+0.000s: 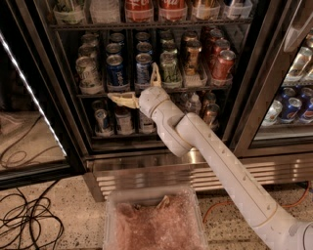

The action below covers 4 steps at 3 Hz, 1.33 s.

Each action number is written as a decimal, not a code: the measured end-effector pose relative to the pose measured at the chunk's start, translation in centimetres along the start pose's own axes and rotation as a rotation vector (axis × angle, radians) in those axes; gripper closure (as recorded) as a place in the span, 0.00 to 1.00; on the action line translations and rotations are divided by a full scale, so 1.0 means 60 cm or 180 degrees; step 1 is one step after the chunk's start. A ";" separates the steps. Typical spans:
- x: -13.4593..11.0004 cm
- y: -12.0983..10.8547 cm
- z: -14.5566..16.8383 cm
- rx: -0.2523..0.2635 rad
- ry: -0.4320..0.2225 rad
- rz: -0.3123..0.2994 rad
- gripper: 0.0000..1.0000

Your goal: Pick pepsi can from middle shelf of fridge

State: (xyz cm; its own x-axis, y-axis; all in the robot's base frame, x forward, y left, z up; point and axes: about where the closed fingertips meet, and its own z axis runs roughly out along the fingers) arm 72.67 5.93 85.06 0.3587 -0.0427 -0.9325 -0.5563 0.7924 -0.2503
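Note:
The fridge (161, 168) stands with its left door swung open. The middle shelf (98, 93) holds rows of soda cans in clear trays. The pepsi can (143, 67) stands in the front row, between a darker blue can (116, 71) and a green-silver can (170, 69). My gripper (134, 83) is open right at the shelf's front edge, just below and in front of the pepsi can. One finger (121, 99) points left under the shelf edge. The other finger (155, 74) points up between the pepsi can and the green-silver can. It holds nothing.
Red-brown cans (223, 63) fill the shelf's right end. Small cans and bottles (102, 119) stand on the shelf below, red cola bottles (134, 9) above. A clear plastic bin (154, 222) sits on the floor in front. Cables (24, 219) lie at left. A closed door (293, 97) is at right.

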 end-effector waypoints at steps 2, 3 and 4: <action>0.000 0.000 0.000 0.0000 0.0000 0.0000 0.09; 0.000 0.000 0.000 0.0000 -0.0001 0.0000 0.00; 0.000 0.000 0.000 0.0002 -0.0003 -0.0001 0.00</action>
State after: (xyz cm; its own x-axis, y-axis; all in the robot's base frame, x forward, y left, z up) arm 72.68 5.95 85.09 0.3596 -0.0424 -0.9322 -0.5558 0.7927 -0.2505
